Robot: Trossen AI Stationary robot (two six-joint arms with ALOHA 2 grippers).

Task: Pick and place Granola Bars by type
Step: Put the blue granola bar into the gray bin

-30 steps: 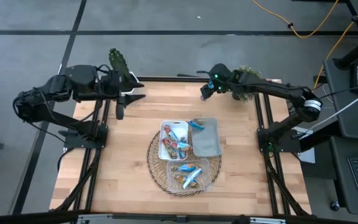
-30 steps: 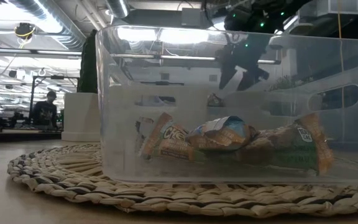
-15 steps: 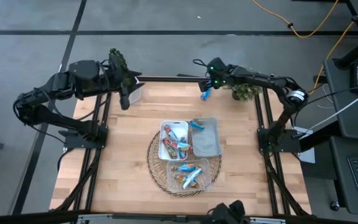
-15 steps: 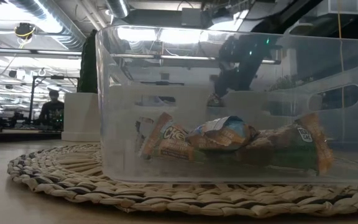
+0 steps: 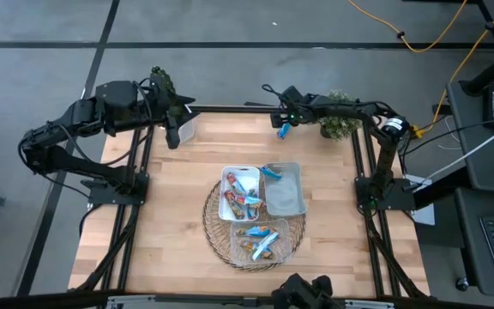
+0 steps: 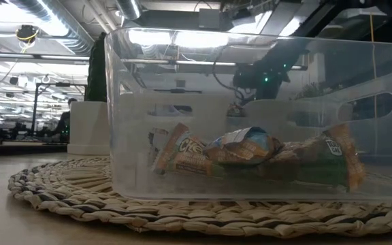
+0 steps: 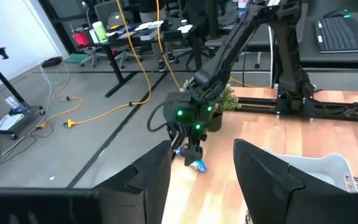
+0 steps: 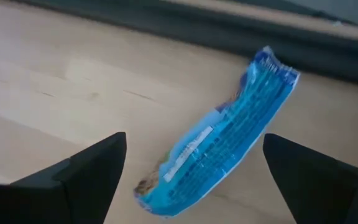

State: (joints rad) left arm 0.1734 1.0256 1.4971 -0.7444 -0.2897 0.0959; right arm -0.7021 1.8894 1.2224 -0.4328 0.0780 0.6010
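Note:
One bright blue granola bar (image 8: 219, 158) lies flat on the wooden table near its far edge (image 5: 283, 130). My right gripper (image 8: 194, 143) is open just above it, one finger on each side, not touching it. The left wrist view shows this gripper (image 7: 191, 146) over the bar (image 7: 197, 165). More bars lie in the white tray (image 5: 241, 193) and in the clear tray (image 6: 250, 156). Another blue bar (image 5: 271, 171) rests on the grey tray's rim. My left gripper (image 7: 204, 158) is open and waits over the far left corner (image 5: 171, 133).
The three trays sit on a round woven mat (image 5: 214, 225) at mid-table; the grey tray (image 5: 292, 197) holds nothing else. A small potted plant (image 5: 340, 126) stands just right of my right gripper, and another plant (image 5: 163, 86) stands at the far left corner. Bare wood lies to both sides.
My right arm has stretched out toward the table's far edge and come down lower, bringing its open gripper close over the blue bar. The bar has stayed where it lay. My left gripper has swung a little toward the far edge.

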